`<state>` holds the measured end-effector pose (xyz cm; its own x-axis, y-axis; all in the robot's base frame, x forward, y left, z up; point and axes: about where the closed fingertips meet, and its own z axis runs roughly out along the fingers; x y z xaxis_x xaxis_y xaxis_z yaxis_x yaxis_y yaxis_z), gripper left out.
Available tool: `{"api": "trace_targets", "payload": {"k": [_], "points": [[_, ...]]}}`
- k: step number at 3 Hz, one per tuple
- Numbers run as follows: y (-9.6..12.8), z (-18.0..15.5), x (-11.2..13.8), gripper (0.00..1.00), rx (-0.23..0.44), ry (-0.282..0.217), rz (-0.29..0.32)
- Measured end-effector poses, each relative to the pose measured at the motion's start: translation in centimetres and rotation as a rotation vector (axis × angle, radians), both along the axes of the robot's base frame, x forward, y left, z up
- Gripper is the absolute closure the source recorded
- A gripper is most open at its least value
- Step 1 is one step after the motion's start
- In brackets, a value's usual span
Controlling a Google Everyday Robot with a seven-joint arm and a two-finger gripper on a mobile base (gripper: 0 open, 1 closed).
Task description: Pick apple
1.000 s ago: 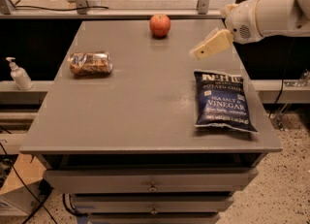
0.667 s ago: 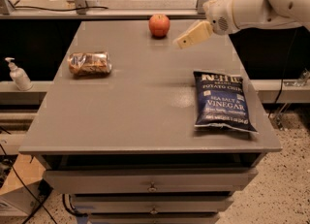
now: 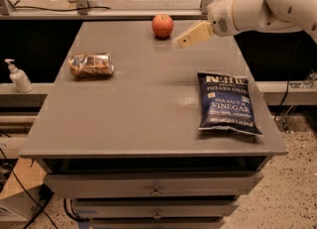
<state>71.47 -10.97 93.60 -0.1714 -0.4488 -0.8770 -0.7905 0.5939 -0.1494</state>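
**Desk:** Item 1, apple (image 3: 162, 26). Location?

**Operator:** Far edge of the worktop (image 3: 148, 109), about mid-width, standing alone.

**Desk:** Item 2, claw (image 3: 184, 40)?

**Operator:** I see it above the worktop just right of the apple in view, tip angled down toward it, not touching. Open or closed: I cannot tell.

**Desk:** Approach?

**Operator:** I judge 1 short reach leftward and slightly farther back. The apple is round, so there is no long axis to match.
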Motion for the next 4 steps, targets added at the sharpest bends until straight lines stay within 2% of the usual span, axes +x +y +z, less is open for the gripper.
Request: {"api": "trace_targets", "payload": {"k": [2,4], "points": [[2.1,-1.9,4.7,0.0,0.034,0.012,-0.081],[5.4,-4.1,9.5,0.0,0.062,0.043,-0.049]]}}
